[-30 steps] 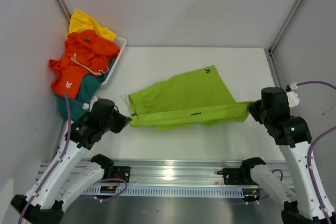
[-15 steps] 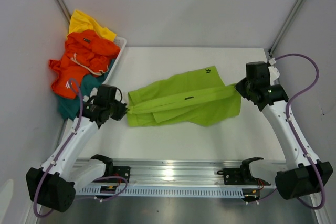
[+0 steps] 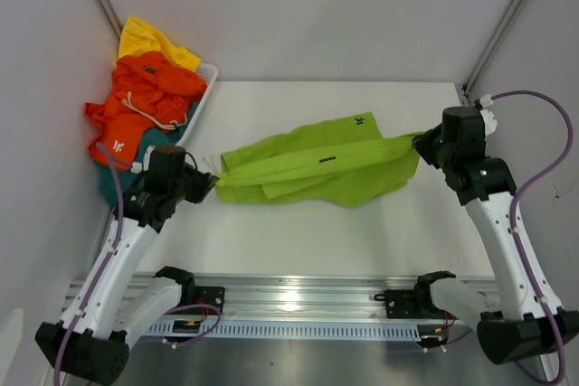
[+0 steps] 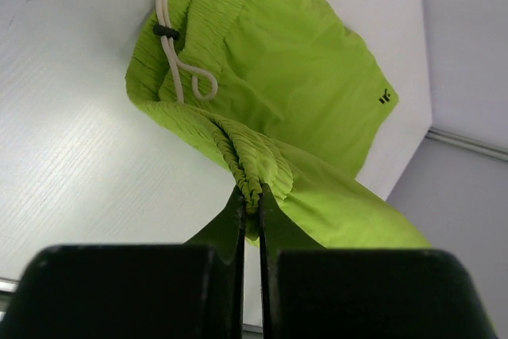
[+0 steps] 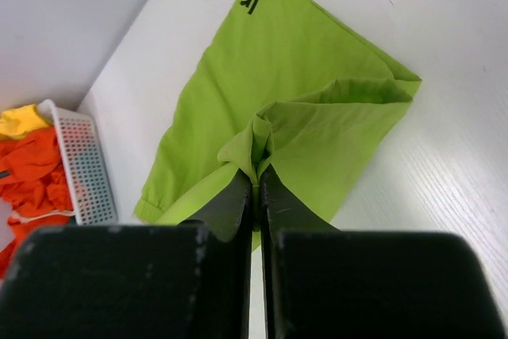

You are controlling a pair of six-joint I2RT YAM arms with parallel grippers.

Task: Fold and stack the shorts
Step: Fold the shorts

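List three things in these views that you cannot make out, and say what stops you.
- Top view: most of the teal shorts, under the orange shorts and the left arm.
- Top view: the white mesh basket, all but one corner buried under shorts.
- Left wrist view: the black logo on the lime green shorts, too small to read.

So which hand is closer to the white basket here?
Left. The left hand grips the waistband end of the lime green shorts close in front of the basket; the right hand grips the other end, far over on the right side.
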